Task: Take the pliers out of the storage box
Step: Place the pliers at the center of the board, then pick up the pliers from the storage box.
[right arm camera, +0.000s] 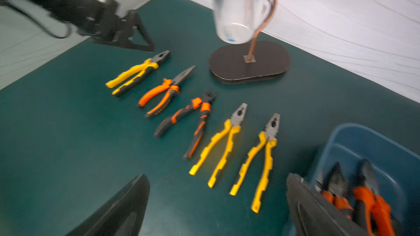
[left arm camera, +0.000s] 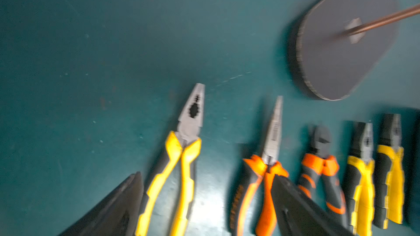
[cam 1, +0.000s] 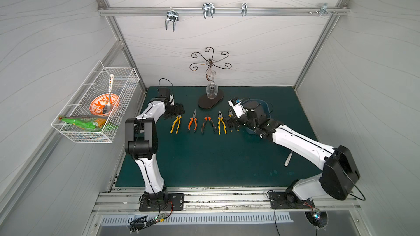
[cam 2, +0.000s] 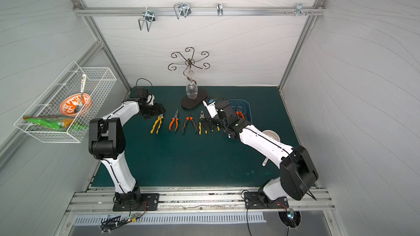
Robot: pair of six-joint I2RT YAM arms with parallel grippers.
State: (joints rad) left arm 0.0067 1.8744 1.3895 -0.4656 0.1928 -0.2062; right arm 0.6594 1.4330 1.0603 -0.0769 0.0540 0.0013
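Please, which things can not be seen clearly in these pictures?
Inside of the storage box: the right arm covers most in both top views; the right wrist view's edge cuts it off.
The white object: mostly under the right arm, both top views.
Print on the long-nose pliers: blurred, left wrist view.

Left tool (left arm camera: 205, 175) and right tool (right arm camera: 217, 175) both spread wide.
We note left arm (cam 1: 151, 110) and right arm (cam 1: 295, 141) stretched forward and low, nothing gripped.
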